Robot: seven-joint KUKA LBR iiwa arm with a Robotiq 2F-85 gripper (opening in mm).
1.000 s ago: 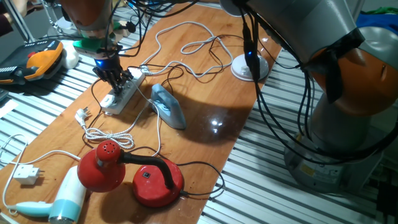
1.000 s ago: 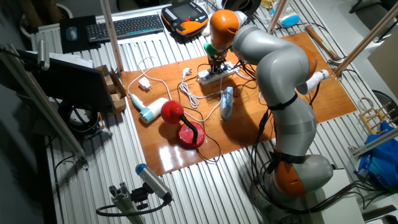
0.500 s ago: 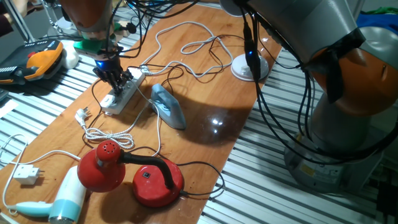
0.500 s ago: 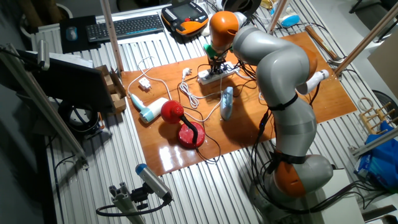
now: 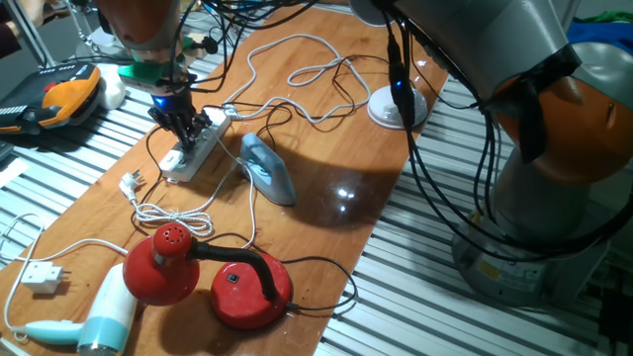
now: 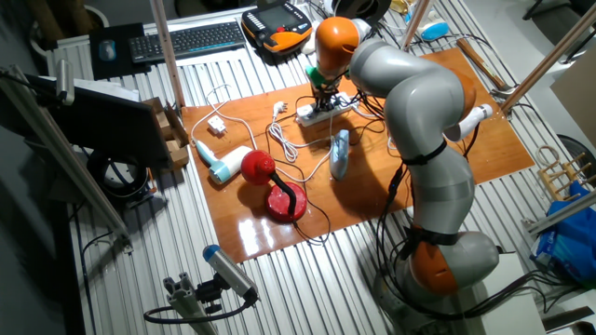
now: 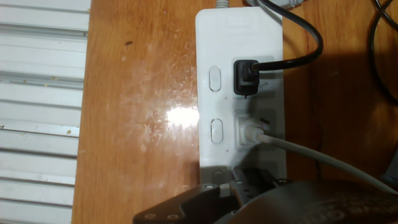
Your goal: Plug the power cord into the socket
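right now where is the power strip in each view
One fixed view: the power strip lies upper left on the wooden table, under the gripper, left of the grey iron.
The other fixed view: top centre, under the gripper, above the iron.
Hand view: it runs down the centre, a black plug seated in it.
Shared landmark: the gripper right over the strip.

White socket (image 7: 240, 93); black power cord (image 7: 292, 59); brown wooden table (image 7: 143, 93); red lamp (image 5: 208, 277).
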